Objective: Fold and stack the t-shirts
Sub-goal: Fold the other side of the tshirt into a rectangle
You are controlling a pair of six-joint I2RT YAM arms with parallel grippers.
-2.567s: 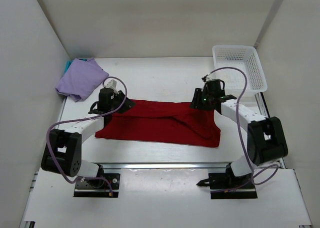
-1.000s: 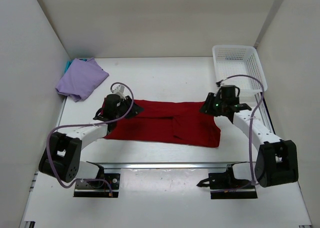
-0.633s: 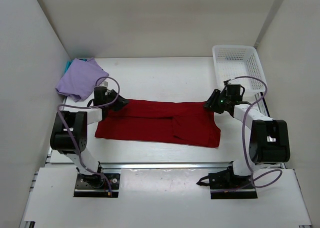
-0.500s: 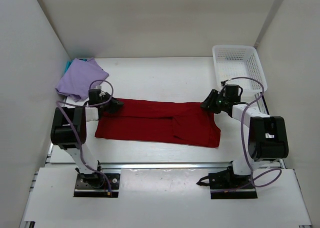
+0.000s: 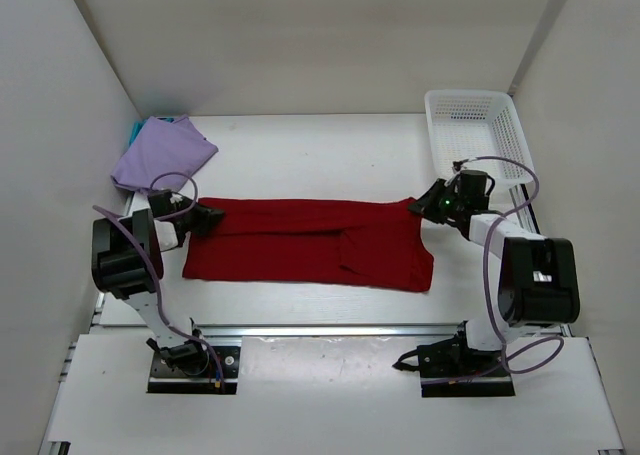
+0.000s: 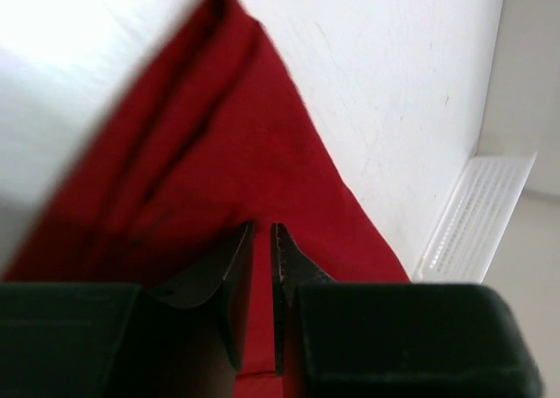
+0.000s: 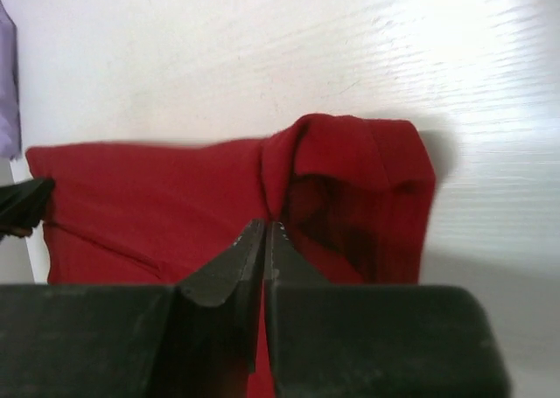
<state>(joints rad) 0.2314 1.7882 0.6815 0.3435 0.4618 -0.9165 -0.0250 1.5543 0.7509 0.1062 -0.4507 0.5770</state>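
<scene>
Lying stretched across the middle of the table (image 5: 320,155): red t-shirt (image 5: 310,243), folded into a long band. Left gripper (image 5: 210,216) pinches its far left corner, jaws narrow on cloth. Right gripper (image 5: 425,203) clamps the bunched far right corner, jaws closed. Lavender t-shirt (image 5: 163,153) heaped far left, over teal t-shirt (image 5: 135,130). White basket (image 5: 470,100) far right.

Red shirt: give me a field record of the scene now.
red shirt: spread flat, centre, partly folded
left pincer: shut on its left end
right pincer: shut on its far right corner, cloth bunched there
purple shirt: far left corner
teal shirt: under purple shirt, only an edge showing
basket: far right corner
</scene>
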